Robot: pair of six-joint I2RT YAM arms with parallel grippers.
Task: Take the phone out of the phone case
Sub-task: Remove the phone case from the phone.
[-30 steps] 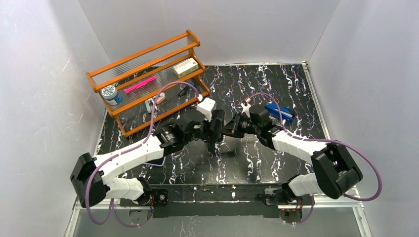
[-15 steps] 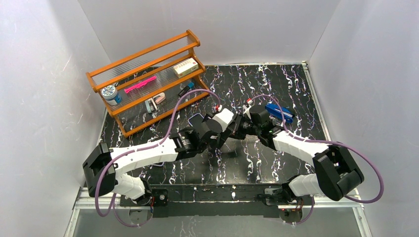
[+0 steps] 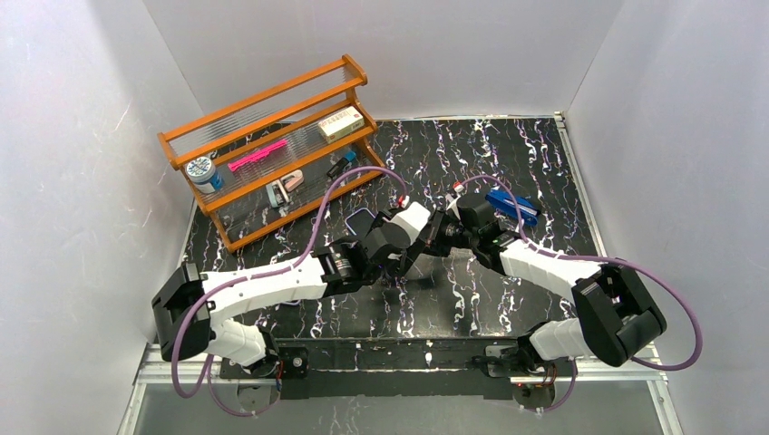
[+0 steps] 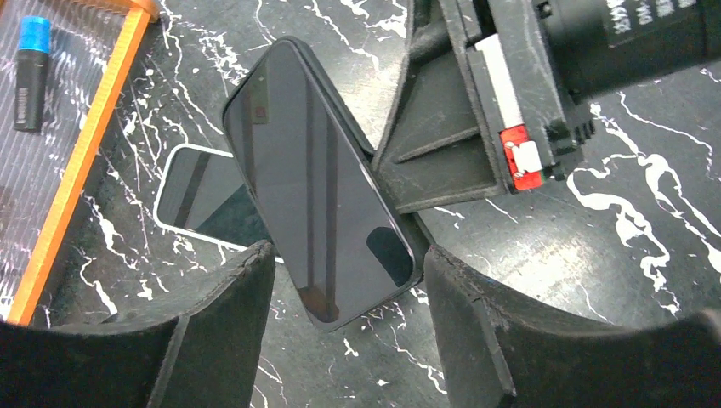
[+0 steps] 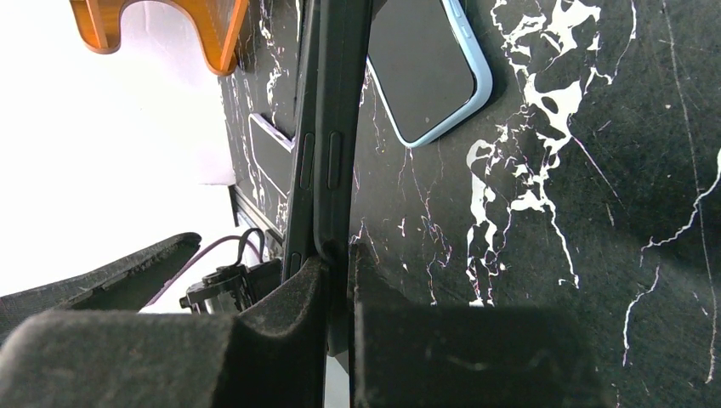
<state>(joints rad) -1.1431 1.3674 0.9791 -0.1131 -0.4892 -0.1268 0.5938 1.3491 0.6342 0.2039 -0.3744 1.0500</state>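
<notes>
Right wrist: right pincer [image 5: 336, 280] pinches the cased phone [image 5: 332, 102] edge-on; left pincer [image 4: 349, 255] straddles it, grip unclear.

Tabletop [image 3: 508, 154] is patterned blk marble w/ white veins. Rack [image 3: 257, 97] is coloured orange. Phone [image 4: 319, 178] is seen glossy blk; 2nd phone [image 5: 425, 59] is rimmed pale blue; blk marker [image 4: 30, 72] is capped blue.
</notes>
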